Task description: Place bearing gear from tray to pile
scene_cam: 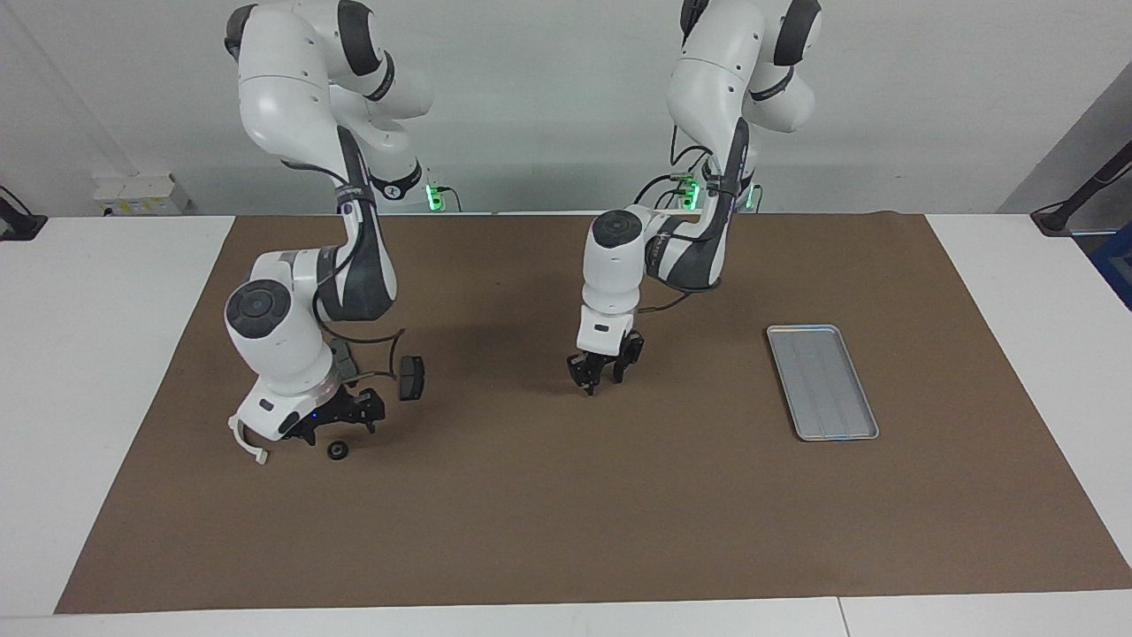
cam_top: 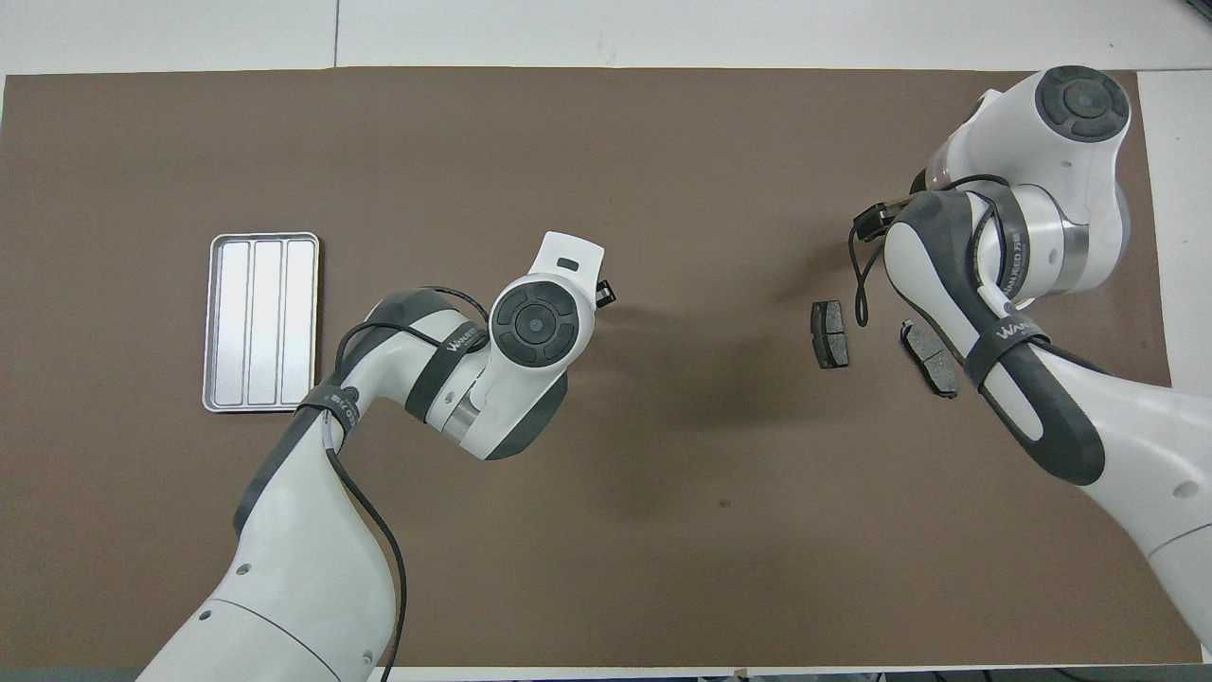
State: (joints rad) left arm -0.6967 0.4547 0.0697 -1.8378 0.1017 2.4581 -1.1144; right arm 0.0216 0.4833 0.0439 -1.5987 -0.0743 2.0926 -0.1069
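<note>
The bearing gear, a small dark round part, lies on the brown mat toward the right arm's end of the table. It is not in the tray and nothing holds it.

The right gripper hangs just over the gear. Its fingers are spread apart, and a small gap shows between their tips and the part. In the overhead view part of this gripper and all of the gear are hidden under the arm's own wrist.

Around the gear lie the other parts of the pile. One dark brake pad is nearer to the robots than the gear, and a second brake pad lies beside the first one, partly covered by the right arm. A white curved bracket shows its end beside the gear, on the side toward the right arm's edge of the mat.

The left gripper is low over the bare middle of the mat, pointing down. Its fingers are parted and nothing is between them. This arm is moving.

The silver tray stands toward the left arm's end of the table, well apart from the pile. I see only its ribbed bottom inside the rim.
</note>
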